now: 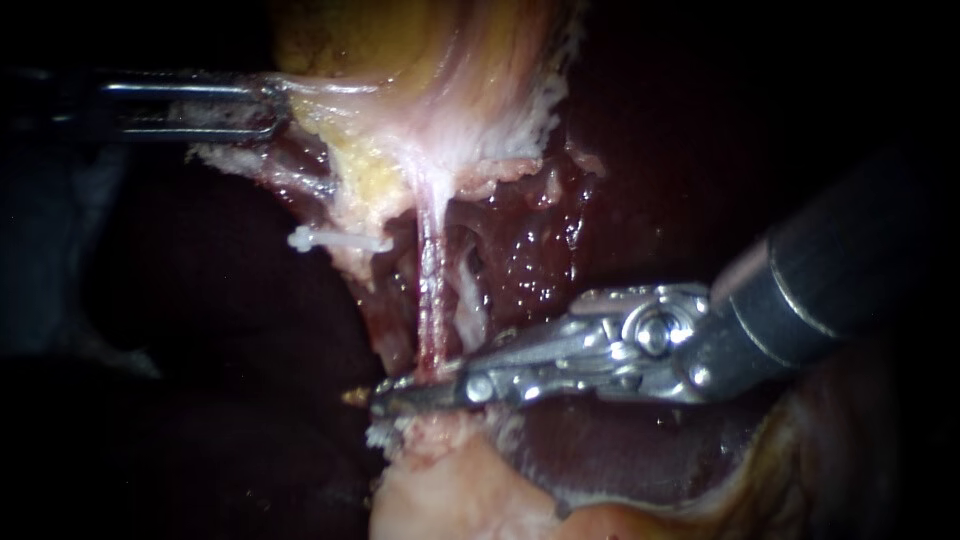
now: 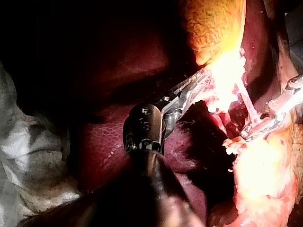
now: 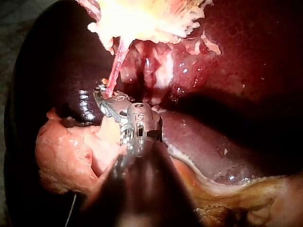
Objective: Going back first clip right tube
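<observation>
Pink and thin, the tube (image 1: 430, 290) runs straight down from the pale, yellowish gallbladder (image 1: 440, 60) to the tip of the right instrument (image 1: 400, 392). That instrument comes in from the right, low across the endoscope view, and its slim metal jaws are closed on the tube's lower end, one on each side. The right wrist view shows the same thing: the tube meets the jaws just ahead of the wrist joint.

A white clip (image 1: 335, 240) lies crosswise on a strand of tissue just beside the tube, on its left in the endoscope view and higher up than the right instrument's jaws. It is clear of both instruments.

The left instrument (image 1: 268, 105) enters from the left, near the top of the endoscope view. Its jaws are clamped on a whitish fold at the gallbladder's edge, which is drawn out towards them.

Dark red, glistening liver (image 1: 540, 250) lies behind the tube. Pale fatty tissue (image 1: 450, 490) sits just under the right instrument's jaws.
</observation>
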Tool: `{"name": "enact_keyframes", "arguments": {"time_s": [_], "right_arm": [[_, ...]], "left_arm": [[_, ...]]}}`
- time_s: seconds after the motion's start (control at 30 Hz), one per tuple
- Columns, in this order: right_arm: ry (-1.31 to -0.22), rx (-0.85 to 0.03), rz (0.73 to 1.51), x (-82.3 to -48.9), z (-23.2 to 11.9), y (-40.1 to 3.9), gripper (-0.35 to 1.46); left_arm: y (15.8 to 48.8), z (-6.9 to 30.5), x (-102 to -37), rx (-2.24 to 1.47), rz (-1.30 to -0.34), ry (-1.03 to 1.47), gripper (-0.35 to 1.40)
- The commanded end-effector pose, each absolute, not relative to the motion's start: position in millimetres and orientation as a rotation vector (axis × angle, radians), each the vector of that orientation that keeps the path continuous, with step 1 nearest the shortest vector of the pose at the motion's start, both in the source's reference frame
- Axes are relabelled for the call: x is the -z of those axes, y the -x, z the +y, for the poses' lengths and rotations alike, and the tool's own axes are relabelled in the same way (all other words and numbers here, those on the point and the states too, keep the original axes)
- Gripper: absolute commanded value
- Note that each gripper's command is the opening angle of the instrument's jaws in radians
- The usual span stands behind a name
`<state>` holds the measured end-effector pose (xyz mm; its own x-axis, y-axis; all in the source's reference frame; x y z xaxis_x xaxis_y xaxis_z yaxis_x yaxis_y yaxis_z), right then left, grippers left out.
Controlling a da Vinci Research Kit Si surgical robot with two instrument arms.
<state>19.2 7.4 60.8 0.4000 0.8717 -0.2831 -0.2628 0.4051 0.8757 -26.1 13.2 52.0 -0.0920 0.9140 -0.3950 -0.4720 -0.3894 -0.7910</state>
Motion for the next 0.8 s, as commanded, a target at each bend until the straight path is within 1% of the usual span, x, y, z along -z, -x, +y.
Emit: {"name": "enact_keyframes", "arguments": {"time_s": [0.03, 0.07, 0.1, 0.13, 0.17, 0.23, 0.27, 0.3, 0.37, 0.43, 0.57, 0.67, 0.73, 0.8], "right_arm": [[-0.863, -0.831, 0.858, -61.0, 7.3, -19.2, -0.35], [-0.88, -0.821, 0.861, -61.2, 7.3, -19.2, -0.35], [-0.894, -0.816, 0.874, -61.4, 7.2, -19.2, -0.27], [-0.9, -0.819, 0.901, -61.6, 7.0, -19.1, -0.04], [-0.905, -0.822, 0.924, -61.8, 7.0, -19.2, 0.13], [-0.914, -0.828, 0.965, -62.1, 6.9, -19.3, 0.34], [-0.915, -0.831, 0.974, -62.2, 6.9, -19.5, 0.38], [-0.917, -0.833, 0.983, -62.2, 6.9, -19.6, 0.41], [-0.9, -0.802, 1.002, -62.4, 6.9, -19.9, 0.45], [-0.892, -0.784, 1.008, -62.5, 6.8, -20.0, 0.45], [-0.842, -0.711, 1.038, -63.3, 6.6, -19.9, 0.45], [-0.743, -0.639, 1.066, -64.5, 6.6, -19.8, 0.48], [-0.681, -0.607, 1.061, -65.1, 6.8, -19.7, 0.48], [-0.598, -0.528, 1.056, -65.7, 7.0, -19.4, 0.5]], "left_arm": [[26.1, 13.2, -52.0, -1.692, -0.587, 1.102, -0.35], [26.1, 13.2, -52.0, -1.692, -0.587, 1.102, -0.35], [26.1, 13.2, -52.0, -1.692, -0.587, 1.102, -0.35], [26.1, 13.2, -52.0, -1.692, -0.587, 1.102, -0.35], [26.1, 13.2, -52.0, -1.692, -0.587, 1.102, -0.35], [26.1, 13.2, -52.1, -1.692, -0.587, 1.102, -0.35], [26.1, 13.2, -52.1, -1.692, -0.587, 1.102, -0.35], [26.1, 13.2, -52.1, -1.692, -0.587, 1.103, -0.35], [26.1, 13.2, -52.1, -1.692, -0.587, 1.103, -0.35], [26.1, 13.2, -52.1, -1.692, -0.587, 1.103, -0.35], [26.1, 13.2, -52.1, -1.692, -0.587, 1.103, -0.35], [26.1, 13.2, -52.1, -1.692, -0.587, 1.103, -0.35], [26.1, 13.1, -52.2, -1.692, -0.587, 1.103, -0.35], [26.0, 13.1, -52.2, -1.693, -0.587, 1.103, -0.35]]}}
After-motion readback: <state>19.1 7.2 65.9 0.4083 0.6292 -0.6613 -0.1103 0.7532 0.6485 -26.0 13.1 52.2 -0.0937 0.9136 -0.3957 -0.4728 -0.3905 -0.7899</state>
